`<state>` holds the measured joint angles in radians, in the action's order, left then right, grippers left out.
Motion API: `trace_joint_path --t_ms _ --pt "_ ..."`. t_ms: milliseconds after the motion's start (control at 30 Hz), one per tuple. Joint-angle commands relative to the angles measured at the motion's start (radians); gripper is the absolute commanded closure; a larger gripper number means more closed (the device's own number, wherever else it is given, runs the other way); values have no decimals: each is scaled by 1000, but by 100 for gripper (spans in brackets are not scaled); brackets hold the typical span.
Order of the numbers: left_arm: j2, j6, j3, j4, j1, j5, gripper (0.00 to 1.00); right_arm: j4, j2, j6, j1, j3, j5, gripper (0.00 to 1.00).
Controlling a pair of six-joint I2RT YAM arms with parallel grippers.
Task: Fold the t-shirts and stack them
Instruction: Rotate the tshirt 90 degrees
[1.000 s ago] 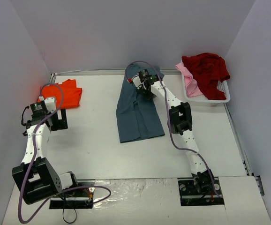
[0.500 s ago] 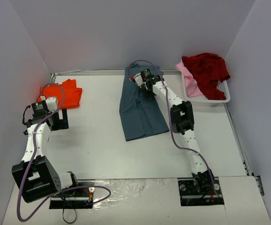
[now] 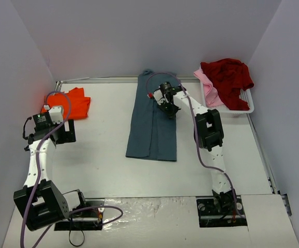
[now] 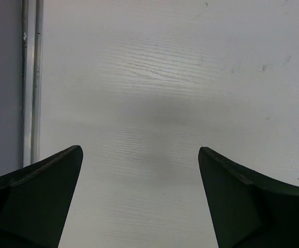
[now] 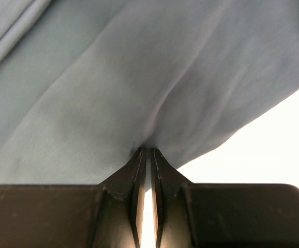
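Near the table's (image 3: 103, 155) far edge, my right gripper (image 5: 147, 151) pinches the slate blue-grey t-shirt (image 3: 150, 129), likely to drag it flat for folding; left gripper (image 4: 140, 150) hangs agape, empty.

The white table (image 3: 103, 155) is carrying three things directly on its surface. A slate blue-grey t-shirt (image 3: 150, 129) is lying near the middle, folded into a long narrow strip. Its far end is reaching the table's back edge and its near end is stopping about mid-table. An orange t-shirt (image 3: 77, 102) is lying in a compact bundle in the far left corner, well apart from the blue-grey one. A white plastic basket (image 3: 227, 110) is sitting in the far right corner. A metal rail (image 3: 98, 79) is running along the far edge, and the surface is showing faint wood grain up close.
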<state>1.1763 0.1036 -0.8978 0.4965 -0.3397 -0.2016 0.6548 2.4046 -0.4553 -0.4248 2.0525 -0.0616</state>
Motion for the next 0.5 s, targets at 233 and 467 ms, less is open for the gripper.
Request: trace_joint_path --t_ms 233,467 --pt "-66 77 -53 50 27 -116 6 66 -257 4 -14 -95 -41 84" --pt "-119 142 -108 30 241 -25 6 69 -551 -29 -2 -216 -88 22"
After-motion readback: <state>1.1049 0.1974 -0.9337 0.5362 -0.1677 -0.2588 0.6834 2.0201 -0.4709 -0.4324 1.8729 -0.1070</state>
